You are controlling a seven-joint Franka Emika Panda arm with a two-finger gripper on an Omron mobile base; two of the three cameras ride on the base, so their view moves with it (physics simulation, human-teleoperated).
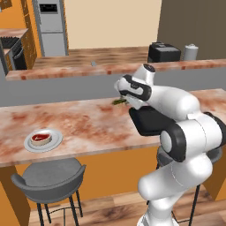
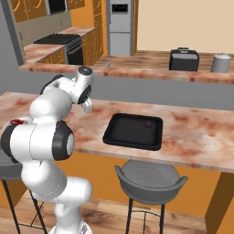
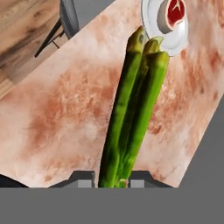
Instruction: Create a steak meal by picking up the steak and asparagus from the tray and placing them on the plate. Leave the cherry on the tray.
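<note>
While the gripper [image 3: 112,181] is squeezed tight on the asparagus [image 3: 133,109], the green stalks stick straight out from between its two dark tips in the hand view. The stalks point away from the gripper and their far ends reach toward the plate [image 3: 151,24]. The plate sits past the ends of the stalks, near the top of that view, and the tips of the stalks just cross over its rim as seen from the hand. The steak [image 3: 175,13] lies on the plate, red on top with a pale edge, a little to one side of where the stalks point. Under the gripper and the stalks is the bare pink and brown counter [image 3: 65,113].

From the left base view, a bit of green asparagus [image 1: 118,101] peeks out beside the hand, up off the counter [image 1: 84,121]. The plate [image 1: 55,141] is well apart from the hand, off to its left near the front edge of the counter, with the steak [image 1: 40,138] resting on it. A grey stool [image 1: 48,176] stands below the counter, under the plate.

From the right base view, the black tray [image 2: 132,131] lies on the counter well off to the right of the hand. A small dark red cherry [image 2: 148,123] sits on the tray, near its far right part. Another grey stool [image 2: 151,178] stands below the tray.
</note>
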